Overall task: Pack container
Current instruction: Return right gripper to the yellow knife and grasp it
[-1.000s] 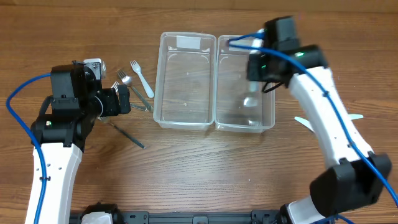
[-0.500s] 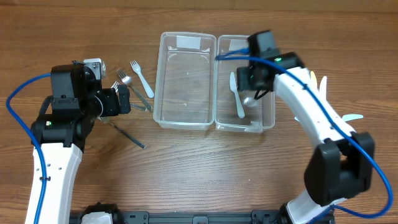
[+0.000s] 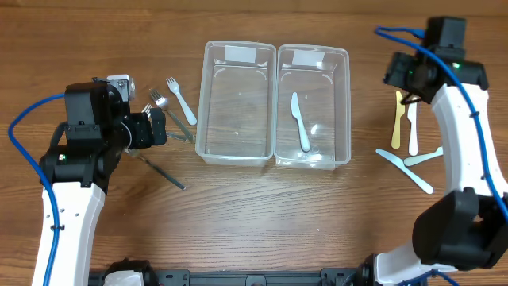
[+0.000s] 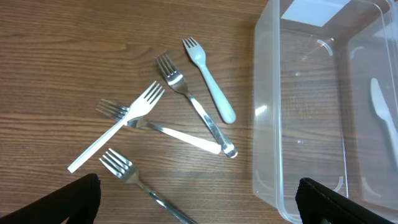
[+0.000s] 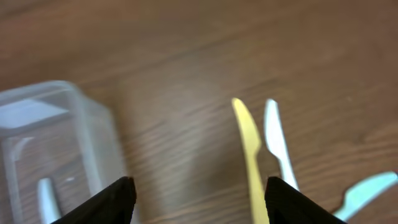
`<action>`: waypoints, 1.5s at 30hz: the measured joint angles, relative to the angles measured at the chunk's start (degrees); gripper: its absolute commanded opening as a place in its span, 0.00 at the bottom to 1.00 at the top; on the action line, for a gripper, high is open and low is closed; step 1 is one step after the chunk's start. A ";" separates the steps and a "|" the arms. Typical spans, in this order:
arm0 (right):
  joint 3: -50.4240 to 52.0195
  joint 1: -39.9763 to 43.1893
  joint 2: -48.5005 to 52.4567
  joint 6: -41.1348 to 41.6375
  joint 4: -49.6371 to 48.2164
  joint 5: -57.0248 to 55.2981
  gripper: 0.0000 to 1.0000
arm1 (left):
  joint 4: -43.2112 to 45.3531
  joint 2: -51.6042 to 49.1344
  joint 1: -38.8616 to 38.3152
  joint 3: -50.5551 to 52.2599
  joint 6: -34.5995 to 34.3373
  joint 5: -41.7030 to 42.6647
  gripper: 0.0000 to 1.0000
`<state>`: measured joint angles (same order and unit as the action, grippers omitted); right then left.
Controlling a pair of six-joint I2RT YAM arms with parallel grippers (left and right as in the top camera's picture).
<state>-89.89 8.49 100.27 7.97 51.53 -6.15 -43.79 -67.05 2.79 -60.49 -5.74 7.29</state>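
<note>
While one knife already lies packed, step in hand: the loose knives at the right are judged to be the next thing fetched.
Right pincer [image 5: 199, 182]: spread wide, nothing held; hung above the yellow knife [image 5: 249, 149] and the white knife [image 5: 278, 146] just beside it.
Left pincer [image 4: 199, 190]: spread wide, nothing held; poised over the forks [image 4: 186, 99], near the left tub.
Next move: a descent onto one knife is called for, probably the yellow one. It lies flat on the bench [image 3: 254, 230], so the fingers would have to be closed across the thin handle without the white neighbour being nudged.
Right tub [image 3: 348, 103]: one packed knife [image 3: 300, 123], white, lying lengthwise on the floor; nothing else is seen inside.
Left tub [image 3: 202, 103]: nothing is seen in it.
Left to pack: two pale blue knives [image 3: 406, 171] below the yellow one, and five forks left of the tubs, metal and plastic, some crossed over each other.
</note>
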 measured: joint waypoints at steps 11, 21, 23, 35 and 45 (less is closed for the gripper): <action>1.38 6.38 14.71 -0.74 -1.88 1.29 0.62 | 0.00 0.00 0.00 0.00 0.00 -0.02 1.00; 1.44 8.70 20.28 -2.08 0.17 4.46 0.54 | 0.02 0.00 -0.02 0.00 0.00 -0.02 1.00; 1.44 8.66 20.28 -2.58 0.09 5.18 0.55 | 0.02 0.00 0.00 0.00 0.00 -0.02 1.00; 6.67 8.57 19.89 -3.50 -5.64 5.35 0.26 | 0.02 0.00 0.00 0.00 0.00 -0.02 1.00; 6.86 8.66 19.58 -3.76 -2.97 5.42 0.04 | 0.00 0.00 -0.02 0.00 0.00 -0.02 1.00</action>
<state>-83.02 17.15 119.85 4.21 48.56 -0.73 -43.79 -67.05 2.76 -60.49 -5.74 7.27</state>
